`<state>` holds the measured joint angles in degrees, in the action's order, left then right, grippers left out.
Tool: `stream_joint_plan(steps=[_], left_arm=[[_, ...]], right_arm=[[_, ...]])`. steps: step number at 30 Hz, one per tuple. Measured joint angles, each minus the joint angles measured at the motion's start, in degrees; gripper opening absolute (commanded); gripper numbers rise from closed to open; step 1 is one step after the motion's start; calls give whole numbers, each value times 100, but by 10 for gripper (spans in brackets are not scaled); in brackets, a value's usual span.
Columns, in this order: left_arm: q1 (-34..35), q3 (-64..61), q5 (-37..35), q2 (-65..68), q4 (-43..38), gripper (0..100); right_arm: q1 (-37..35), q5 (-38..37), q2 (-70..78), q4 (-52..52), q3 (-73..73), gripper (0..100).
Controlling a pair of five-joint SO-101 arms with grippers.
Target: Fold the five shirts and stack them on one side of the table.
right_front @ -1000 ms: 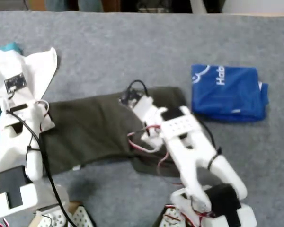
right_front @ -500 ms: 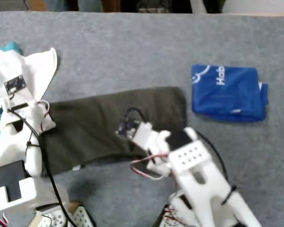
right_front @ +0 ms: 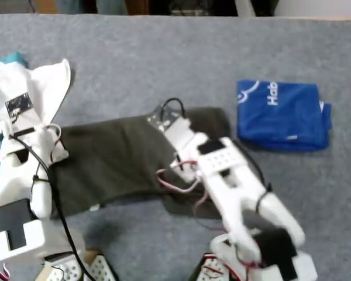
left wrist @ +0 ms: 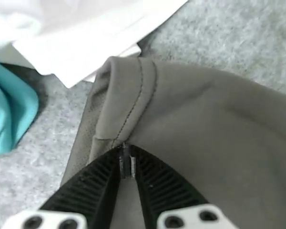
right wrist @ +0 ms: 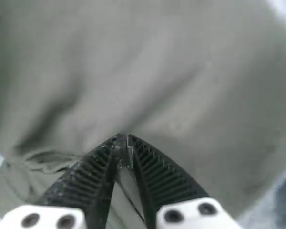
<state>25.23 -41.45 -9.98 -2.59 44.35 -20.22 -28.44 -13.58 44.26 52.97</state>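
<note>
The left claw (left wrist: 126, 164) has its black ribbed fingers pressed together on a stitched hem of the olive-green shirt (right_front: 117, 158), pinching a small raised fold right at the cloth's edge. The right claw (right wrist: 123, 151) is also pressed together with its tips down against the same shirt, farther along its middle, though I cannot tell whether it has any fabric caught between them. The shirt lies spread lengthwise across the centre of the grey table (right_front: 164, 52), only partly folded and rumpled near the front edge under the right arm. The left bite looks shallow, so a firm pull could let the hem slip free. If the two arms draw unevenly, the cloth is likely to bunch rather than crease. The unfolded white shirt (right_front: 35, 82) touches the pinched corner and could be dragged along, with a teal garment (left wrist: 9, 112) beside it. The folded blue shirt (right_front: 281, 114) sits near the olive shirt's far end, where a wide sweep might knock it askew. The shirts all lie straight on the tabletop, not in any bin or basket.
</note>
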Motion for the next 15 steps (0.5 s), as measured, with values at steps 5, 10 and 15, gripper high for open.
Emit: stream_joint_plan(steps=[5, 10, 15], left_arm=[[0, 0, 0, 0, 0, 29], [0, 0, 0, 0, 0, 29], [0, 0, 0, 0, 0, 29]], right_arm=[[-18, 9, 229, -26, 0, 13], [-501, -211, -220, 703, 273, 13], [-1345, -721, -1081, 1380, 853, 13]])
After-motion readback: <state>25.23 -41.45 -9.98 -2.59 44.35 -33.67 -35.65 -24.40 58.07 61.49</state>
